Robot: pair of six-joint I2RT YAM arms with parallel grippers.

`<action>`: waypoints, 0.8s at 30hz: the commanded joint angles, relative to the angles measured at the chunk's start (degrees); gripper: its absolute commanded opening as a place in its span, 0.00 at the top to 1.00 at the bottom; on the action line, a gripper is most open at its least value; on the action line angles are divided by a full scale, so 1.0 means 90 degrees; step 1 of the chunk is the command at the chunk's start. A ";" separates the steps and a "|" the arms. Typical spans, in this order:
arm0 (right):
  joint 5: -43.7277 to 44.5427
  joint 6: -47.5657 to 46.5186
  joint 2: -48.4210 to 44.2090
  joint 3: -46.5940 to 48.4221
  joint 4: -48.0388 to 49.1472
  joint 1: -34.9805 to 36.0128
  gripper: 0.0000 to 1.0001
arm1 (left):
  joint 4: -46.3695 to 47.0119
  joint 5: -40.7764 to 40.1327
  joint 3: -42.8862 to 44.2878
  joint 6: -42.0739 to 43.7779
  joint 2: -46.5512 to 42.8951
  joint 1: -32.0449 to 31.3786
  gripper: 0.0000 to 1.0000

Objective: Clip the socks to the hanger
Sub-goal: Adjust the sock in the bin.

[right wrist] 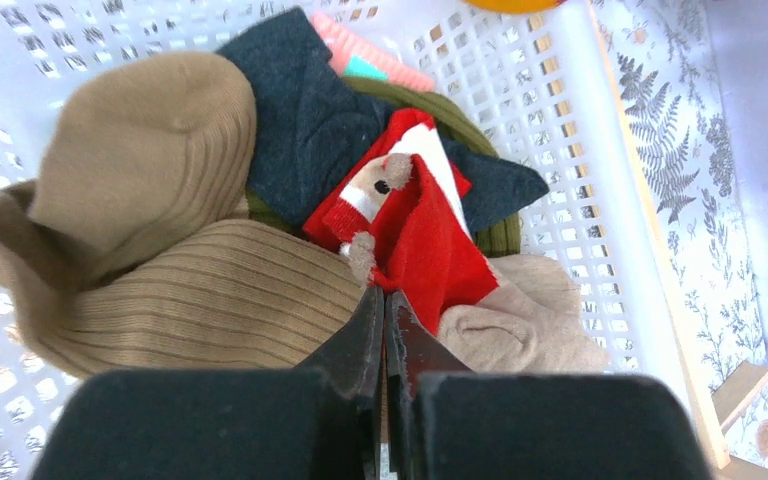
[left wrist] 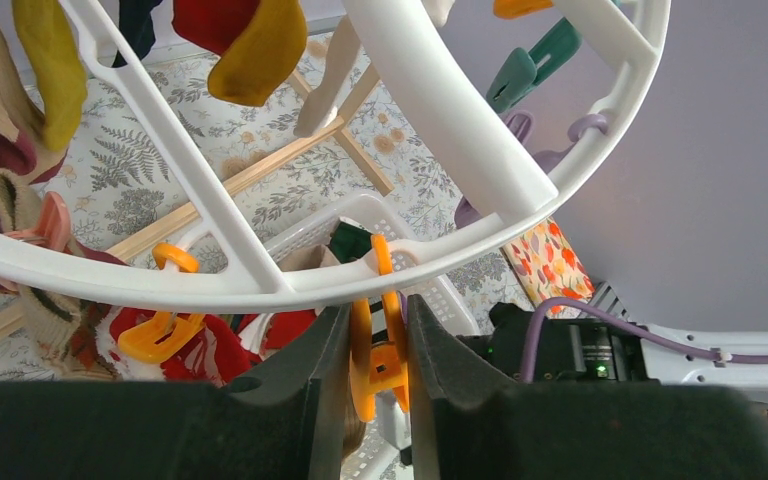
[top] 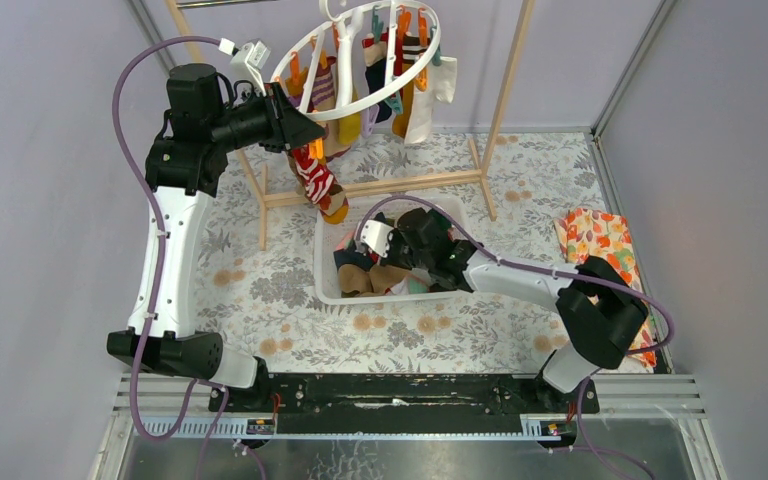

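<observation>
left jaws squeezed onto an orange clip [left wrist: 378, 345] under the white ring hanger [left wrist: 450, 120]. hanger tilts off the wooden rack [top: 505, 90], with striped, yellow and white socks [top: 318, 180] clipped on. your right jaws are closed, pinching a red santa sock [right wrist: 422, 245] among tan and dark ones in the white basket [right wrist: 585, 130] on the counter [top: 260, 290].

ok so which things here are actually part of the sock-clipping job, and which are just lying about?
Job: hanger; orange clip in left gripper; red Santa sock in right gripper; loose socks; hung socks.
Lying about: floral cloth; wooden rack and white basket, mere holders.
</observation>
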 commanded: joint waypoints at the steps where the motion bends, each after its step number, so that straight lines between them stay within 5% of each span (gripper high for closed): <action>1: -0.0340 0.0694 -0.0684 0.0405 -0.0183 0.0009 1.00 | -0.0095 0.0229 0.0076 0.0162 -0.0069 -0.0014 1.00; 16: -0.2908 0.4278 -0.1340 0.2714 -0.1951 -0.0137 1.00 | -0.0095 0.0529 0.0057 0.0220 -0.0116 -0.0014 1.00; 24: -0.3048 0.6817 -0.1581 0.0798 0.0291 -0.1374 1.00 | -0.0095 0.0590 -0.0005 0.0266 -0.0166 -0.0013 1.00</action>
